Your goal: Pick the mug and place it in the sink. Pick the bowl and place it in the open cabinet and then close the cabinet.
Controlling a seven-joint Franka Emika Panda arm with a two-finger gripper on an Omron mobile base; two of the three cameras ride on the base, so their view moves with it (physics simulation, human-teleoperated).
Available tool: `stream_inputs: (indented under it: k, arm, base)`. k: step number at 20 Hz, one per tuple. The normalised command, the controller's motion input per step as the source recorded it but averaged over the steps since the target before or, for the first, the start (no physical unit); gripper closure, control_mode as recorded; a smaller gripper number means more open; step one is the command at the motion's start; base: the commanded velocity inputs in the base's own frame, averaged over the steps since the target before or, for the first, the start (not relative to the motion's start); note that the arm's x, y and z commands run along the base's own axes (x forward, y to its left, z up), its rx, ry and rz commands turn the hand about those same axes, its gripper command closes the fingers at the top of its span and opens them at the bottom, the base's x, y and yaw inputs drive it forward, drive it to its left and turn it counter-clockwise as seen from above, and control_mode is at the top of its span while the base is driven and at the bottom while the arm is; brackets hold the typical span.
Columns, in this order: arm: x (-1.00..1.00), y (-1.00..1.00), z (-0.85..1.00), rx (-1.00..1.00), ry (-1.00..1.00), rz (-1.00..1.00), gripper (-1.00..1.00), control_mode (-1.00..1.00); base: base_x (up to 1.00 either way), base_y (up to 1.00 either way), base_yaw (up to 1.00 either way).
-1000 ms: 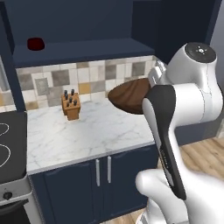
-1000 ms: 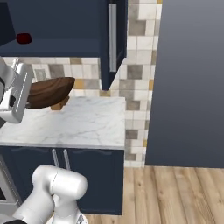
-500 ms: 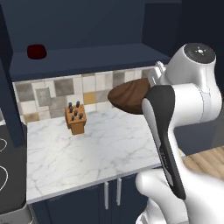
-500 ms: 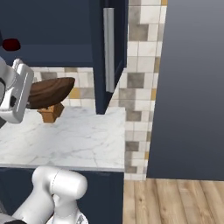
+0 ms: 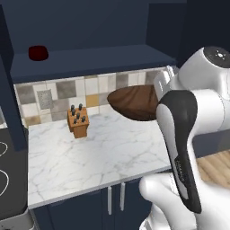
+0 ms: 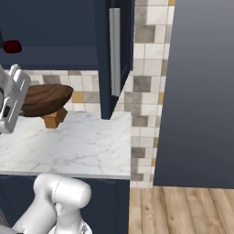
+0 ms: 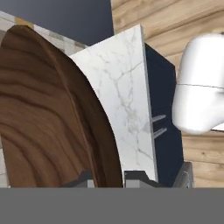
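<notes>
Above the white marble table [image 5: 94,155], the dark brown wooden bowl [image 5: 134,102] hangs in the air, clear of the stone, carried at the end of the white arm. The hand [image 7: 108,178] is nearly closed, its two dark fingertips [image 7: 139,177] pinching the bowl's rim between them; in the hand view the rim runs up from between the tips and the grained wood spreads to the left of them. The arm rises from the base, bends at a high elbow to the right of the bowl in the left base view, and reaches leftward from there, so that the wrist sits level with the bowl and the bowl juts out sideways from it, slightly tilted. In the right base view the bowl [image 6: 45,99] shows edge-on beside the white wrist block, in front of the small wooden knife block [image 5: 77,121], which stands on the table against the tiled backsplash [image 5: 58,94], below and to the left of the bowl in the left base view. The open navy cabinet [image 5: 90,58] is above the bowl, its dark shelf higher than the bowl's rim, and a small dark red thing [image 5: 38,52] sits on that shelf, well to the left of the bowl. One cabinet door [image 6: 116,55] with a long silver bar handle [image 6: 114,50] stands swung out, to the right of the bowl in the right base view.
</notes>
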Motion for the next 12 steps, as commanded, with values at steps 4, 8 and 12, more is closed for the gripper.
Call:
stream_inputs:
  k: [4, 8, 12]
  arm:
    - [-0.67, 0.12, 0.09, 0.11, -0.06, 0.0, 1.0, -1.0]
    - [-0.55, 0.0, 0.3, 0.01, -0.13, 0.0, 1.0, -1.0]
    - [-0.54, 0.0, 0.48, 0.0, -0.1, -0.01, 1.0, -1.0]
  base:
    - [0.0, 0.0, 0.0]
    - [0.0, 0.0, 0.0]
    - [0.0, 0.0, 0.0]
